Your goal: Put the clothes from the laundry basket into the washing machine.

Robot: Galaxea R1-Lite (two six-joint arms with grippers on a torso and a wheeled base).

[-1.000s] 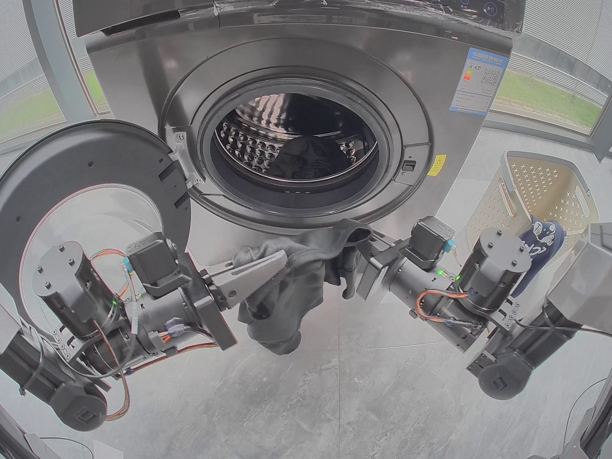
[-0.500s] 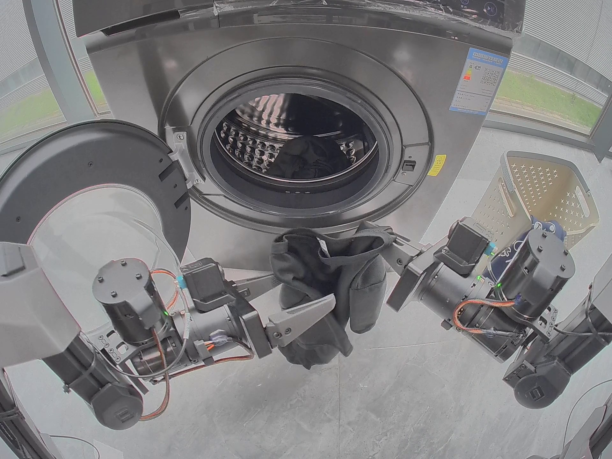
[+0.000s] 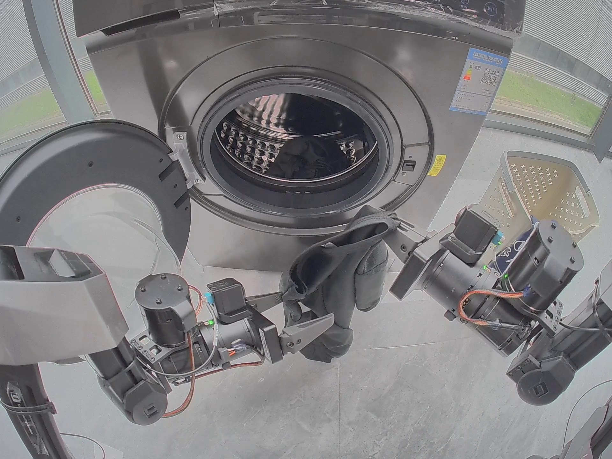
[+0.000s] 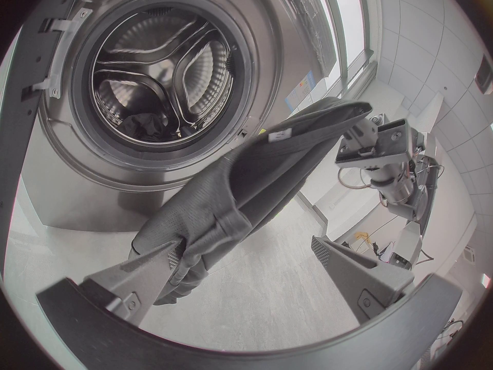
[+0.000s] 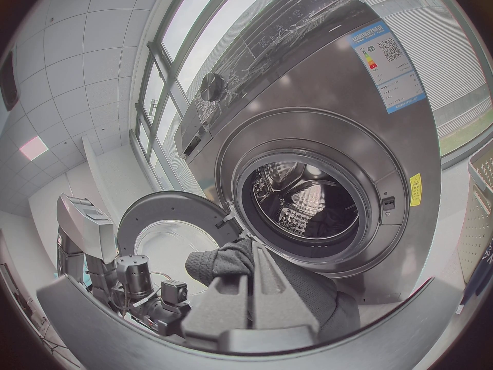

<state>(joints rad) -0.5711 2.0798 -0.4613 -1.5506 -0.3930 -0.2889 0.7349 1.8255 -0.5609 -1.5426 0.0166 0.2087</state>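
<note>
— Where's the dark garment (image 3: pixel 331 275)?
— Hanging from the right hand (image 3: pixel 390 225), which is clenched on its top edge, just below the washing machine (image 3: pixel 408 97) mouth.
— And the left hand (image 3: pixel 307 307)?
— Spread wide, one finger against the garment's lower part.

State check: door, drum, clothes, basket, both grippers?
door: swung open.
drum: dark garment inside.
grey garment: hanging outside, below the opening, pinched at its top.
right gripper: shut on grey garment.
left gripper: open, one finger against grey garment.
basket: blue garment in it.
</note>
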